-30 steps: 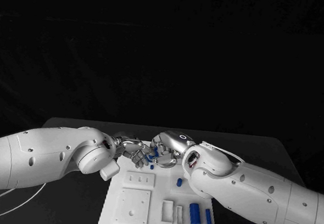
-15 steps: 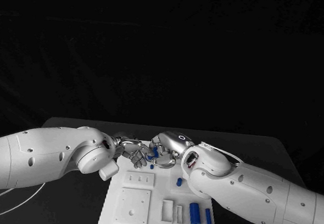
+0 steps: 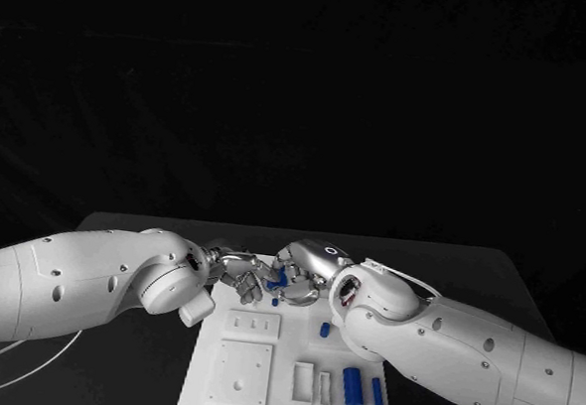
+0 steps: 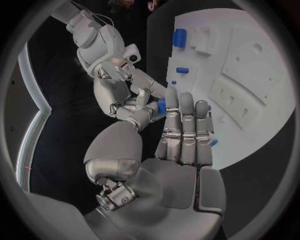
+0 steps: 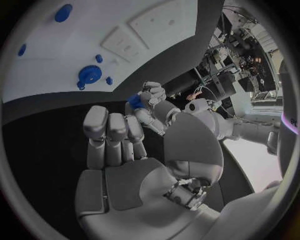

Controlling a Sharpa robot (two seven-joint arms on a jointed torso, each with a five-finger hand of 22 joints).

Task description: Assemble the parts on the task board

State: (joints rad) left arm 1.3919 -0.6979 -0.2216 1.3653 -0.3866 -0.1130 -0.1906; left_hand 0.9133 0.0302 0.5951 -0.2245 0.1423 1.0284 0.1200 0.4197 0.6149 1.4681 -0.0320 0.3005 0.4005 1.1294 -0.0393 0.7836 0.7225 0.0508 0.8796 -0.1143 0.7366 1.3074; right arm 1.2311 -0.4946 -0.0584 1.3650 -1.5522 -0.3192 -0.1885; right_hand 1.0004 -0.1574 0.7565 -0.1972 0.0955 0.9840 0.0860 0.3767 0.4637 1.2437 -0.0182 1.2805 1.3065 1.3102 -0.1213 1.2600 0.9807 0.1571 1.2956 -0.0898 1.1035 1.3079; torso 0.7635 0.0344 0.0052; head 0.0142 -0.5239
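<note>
- A small blue part (image 3: 273, 283) sat between the two hands, raised above the far end of the task board (image 3: 284, 401), about 12 o'clock from the board's centre in the head view.
- The left hand (image 3: 238, 269) appeared to pinch this part at its fingertips; the right wrist view showed blue held there, other fingers loosely curled.
- The right hand (image 3: 307, 269) was close against the same part, fingers (image 4: 140, 95) reaching onto it. Whether it shared the grip or only touched could not be told.
- On the board: a blue cylinder (image 3: 351, 386) and a slimmer blue piece (image 3: 377, 394) near 4 o'clock, a small blue peg (image 3: 323, 330) near 2 o'clock, white recessed plates (image 3: 252, 326) toward 10 o'clock.
- A blue gear (image 5: 87, 75) lay on the board in the right wrist view.
- Risk, judged: a hand-to-hand pass with fingertips crowded on so small a piece. If one hand released before the other had firm hold, the part could drop onto the board or roll onto the black table (image 3: 472, 275).
- Risk, judged: a twisted regrasp could leave it misaligned for insertion.
</note>
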